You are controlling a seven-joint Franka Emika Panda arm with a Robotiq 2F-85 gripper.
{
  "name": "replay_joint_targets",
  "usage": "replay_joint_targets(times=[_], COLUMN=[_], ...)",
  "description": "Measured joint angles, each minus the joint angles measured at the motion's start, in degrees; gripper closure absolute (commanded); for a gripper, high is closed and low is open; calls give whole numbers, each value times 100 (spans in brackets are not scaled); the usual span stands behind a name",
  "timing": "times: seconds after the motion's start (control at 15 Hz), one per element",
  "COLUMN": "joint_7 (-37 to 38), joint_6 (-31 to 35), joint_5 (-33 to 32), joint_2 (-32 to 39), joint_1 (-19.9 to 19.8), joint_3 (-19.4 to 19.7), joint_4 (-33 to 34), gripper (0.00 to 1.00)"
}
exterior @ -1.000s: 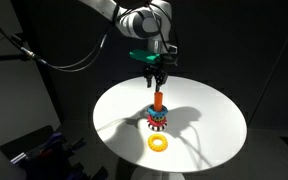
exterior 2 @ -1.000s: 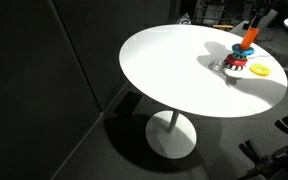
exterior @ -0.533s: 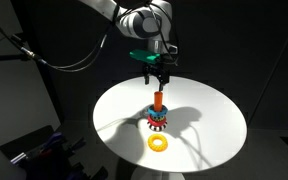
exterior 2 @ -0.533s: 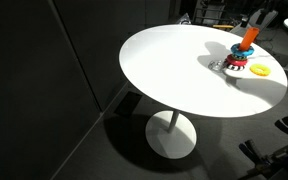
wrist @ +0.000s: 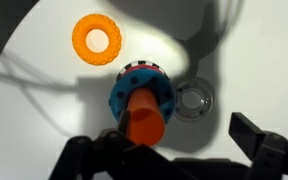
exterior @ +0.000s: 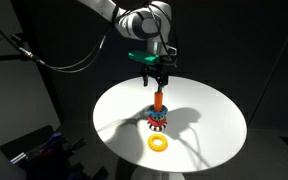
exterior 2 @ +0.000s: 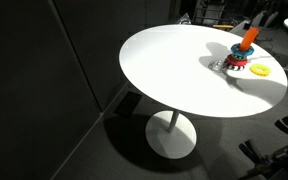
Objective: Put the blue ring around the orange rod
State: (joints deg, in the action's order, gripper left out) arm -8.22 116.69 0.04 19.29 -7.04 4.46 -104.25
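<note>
In the wrist view the orange rod (wrist: 144,115) stands upright right under the camera. The blue ring (wrist: 117,97) lies around its foot, on the round red, white and green base (wrist: 142,68). My gripper (wrist: 172,130) hangs open above the rod top, with one dark finger on each side and nothing between them. In both exterior views the rod (exterior: 158,100) (exterior 2: 250,38) rises from the base (exterior: 157,122) (exterior 2: 236,63). The gripper (exterior: 156,73) is a short way above the rod, apart from it.
A yellow-orange ring (wrist: 96,38) (exterior: 159,143) (exterior 2: 260,70) lies flat on the round white table (exterior: 209,115) (exterior 2: 174,70) beside the base. A small clear round disc (wrist: 193,100) lies next to the base. The surroundings are dark, with equipment by the table's edge.
The gripper's fingers have spread from partly shut to open above the rod. The arm has hardly moved, and the rod and rings stay put.
</note>
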Motion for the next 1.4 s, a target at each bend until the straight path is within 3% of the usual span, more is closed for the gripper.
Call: replay_joint_targets(times=[0.53, 1.4], joint_7=[-10, -18], joint_6=[213, 1240], joint_5=[-79, -99], joint_2=[-610, -1560], joint_1=[0, 3], joint_3=[34, 140], joint_4=[-806, -2126], gripper=[0, 0])
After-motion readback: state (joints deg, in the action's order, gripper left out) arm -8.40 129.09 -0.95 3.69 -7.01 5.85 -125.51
